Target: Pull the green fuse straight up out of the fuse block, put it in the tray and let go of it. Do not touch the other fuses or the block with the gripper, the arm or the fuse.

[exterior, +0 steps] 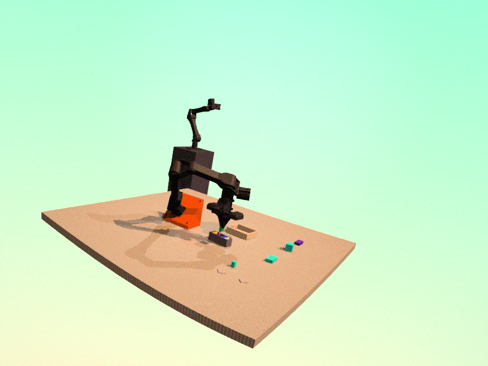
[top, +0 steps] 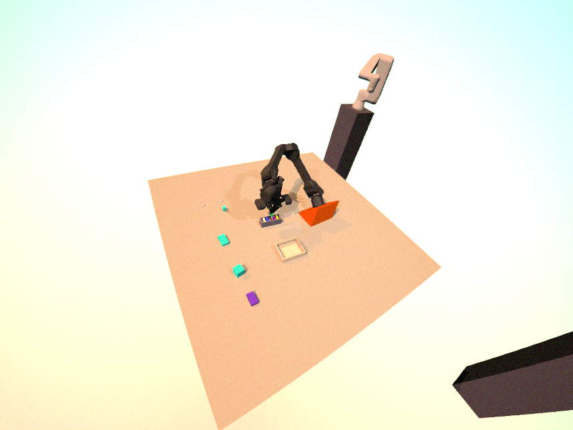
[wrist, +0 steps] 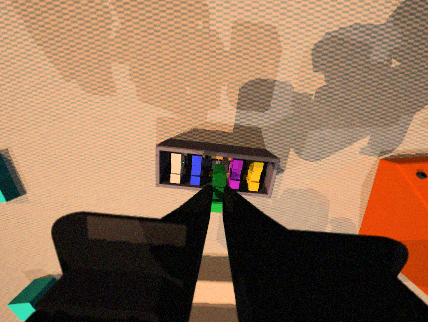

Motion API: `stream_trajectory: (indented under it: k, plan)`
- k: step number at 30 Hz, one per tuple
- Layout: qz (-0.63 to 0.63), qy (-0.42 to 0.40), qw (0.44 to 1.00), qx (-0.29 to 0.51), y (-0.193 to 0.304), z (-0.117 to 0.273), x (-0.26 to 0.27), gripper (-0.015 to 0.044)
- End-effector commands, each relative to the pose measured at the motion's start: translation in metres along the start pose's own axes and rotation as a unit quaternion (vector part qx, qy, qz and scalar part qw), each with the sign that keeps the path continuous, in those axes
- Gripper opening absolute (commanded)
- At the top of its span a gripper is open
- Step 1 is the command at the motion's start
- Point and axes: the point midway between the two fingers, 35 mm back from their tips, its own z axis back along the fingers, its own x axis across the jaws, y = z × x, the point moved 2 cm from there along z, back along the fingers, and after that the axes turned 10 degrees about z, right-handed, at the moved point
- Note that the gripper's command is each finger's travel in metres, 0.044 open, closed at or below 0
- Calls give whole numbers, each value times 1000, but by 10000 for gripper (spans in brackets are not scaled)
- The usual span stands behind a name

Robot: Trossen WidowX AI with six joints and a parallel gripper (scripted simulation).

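Note:
My gripper (top: 272,212) (exterior: 223,227) (wrist: 217,191) is shut on the green fuse (top: 272,216) (exterior: 222,229) (wrist: 218,175), pointing down over the fuse block (top: 271,223) (exterior: 217,238) (wrist: 210,139). The fuse is upright and raised above the others; whether its lower end is clear of the block is hard to tell. White (wrist: 175,167), blue (wrist: 196,170), magenta (wrist: 236,173) and yellow (wrist: 255,176) fuses sit in the block, blue and magenta beside the green one. The shallow tan tray (top: 294,258) (exterior: 239,234) stands apart from the block.
An orange wedge (top: 320,214) (exterior: 193,212) (wrist: 392,200) stands at the arm's base. A small teal piece (top: 224,208) (exterior: 234,263), a flat teal block (top: 223,240) (exterior: 271,258), a teal cube (top: 238,270) (exterior: 289,247) and a purple block (top: 252,298) (exterior: 298,242) lie on the table.

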Motion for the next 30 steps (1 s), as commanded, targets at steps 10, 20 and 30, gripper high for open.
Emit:
stream_trajectory:
  k: [10,20,30]
  plan:
    - [-3,0,1000,3,2,18,0,0]
    - [-2,-2,1000,9,49,24,16,0]
    - [-2,-2,1000,12,105,27,24,0]
